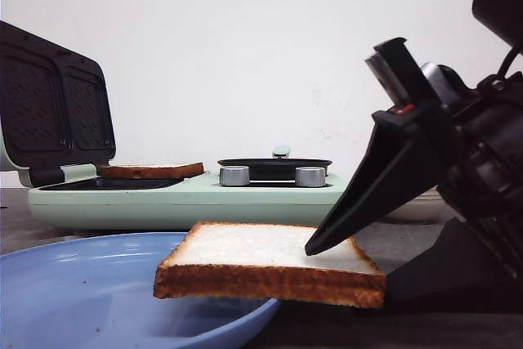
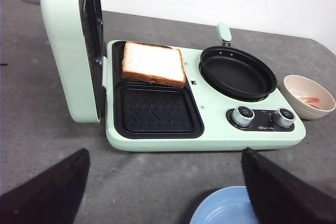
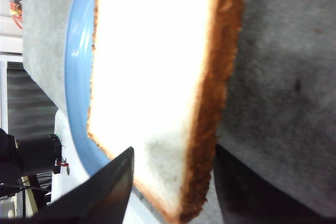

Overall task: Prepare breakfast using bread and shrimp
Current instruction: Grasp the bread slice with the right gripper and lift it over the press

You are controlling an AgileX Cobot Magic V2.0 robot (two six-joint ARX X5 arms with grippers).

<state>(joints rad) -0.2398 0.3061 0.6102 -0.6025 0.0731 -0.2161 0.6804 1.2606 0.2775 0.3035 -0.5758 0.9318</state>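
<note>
From the front we see our right gripper (image 1: pixel 347 255) clamped on a slice of bread (image 1: pixel 270 259), one finger on top, the other beneath. The slice is held level, partly over the rim of the blue plate (image 1: pixel 73 292). Behind it the mint-green breakfast maker (image 1: pixel 188 198) stands with its lid (image 1: pixel 53 108) up and a second slice (image 1: pixel 151 171) on its grill.

Our left wrist view shows our left gripper (image 2: pixel 163 192) spread wide, holding nothing, high above the table (image 2: pixel 42 124). The second slice (image 2: pixel 153 64) lies on the far grill plate, beside the black frying pan (image 2: pixel 239 73). Reddish shrimp (image 2: pixel 312 99) lie in the beige bowl (image 2: pixel 310 95) just beside the maker.

Our right wrist view shows dark fingers (image 3: pixel 105 192) pinching the held slice (image 3: pixel 152 82) at one edge, over the plate (image 3: pixel 79 51).
</note>
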